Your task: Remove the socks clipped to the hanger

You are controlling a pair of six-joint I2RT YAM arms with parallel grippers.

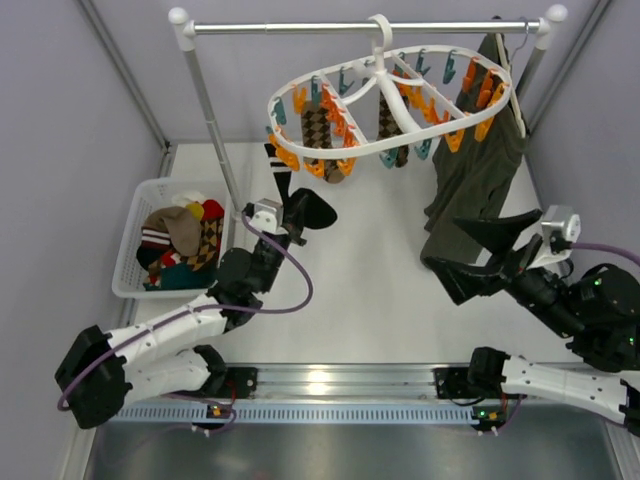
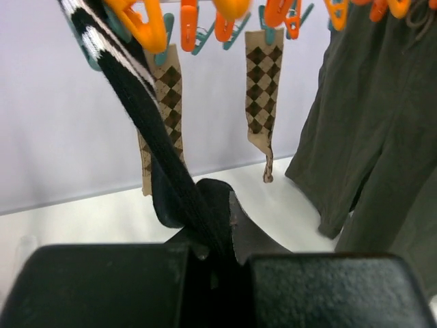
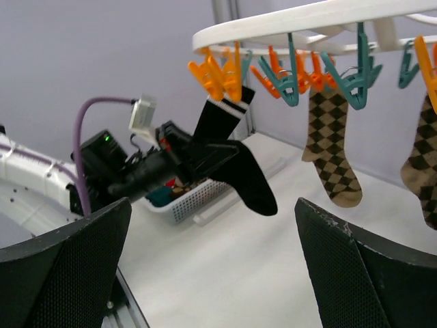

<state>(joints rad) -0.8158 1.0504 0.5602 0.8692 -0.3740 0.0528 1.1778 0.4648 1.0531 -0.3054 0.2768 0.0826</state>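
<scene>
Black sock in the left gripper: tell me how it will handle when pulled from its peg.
Likely floppy: the black sock bends sharply where the left gripper pinches it, toe drooping. Probably light: one orange peg holds it. It may stretch before releasing, since it looks taut.

Black sock (image 2: 147,130) cropped (top edge), hanger (image 3: 307,19) — partial

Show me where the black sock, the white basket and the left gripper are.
black sock (image 3: 249,181): right wrist view, on its foot part.
white basket (image 1: 133,240): top external view, on its left wall.
left gripper (image 2: 217,263): left wrist view, midway between its fingertips.
</scene>
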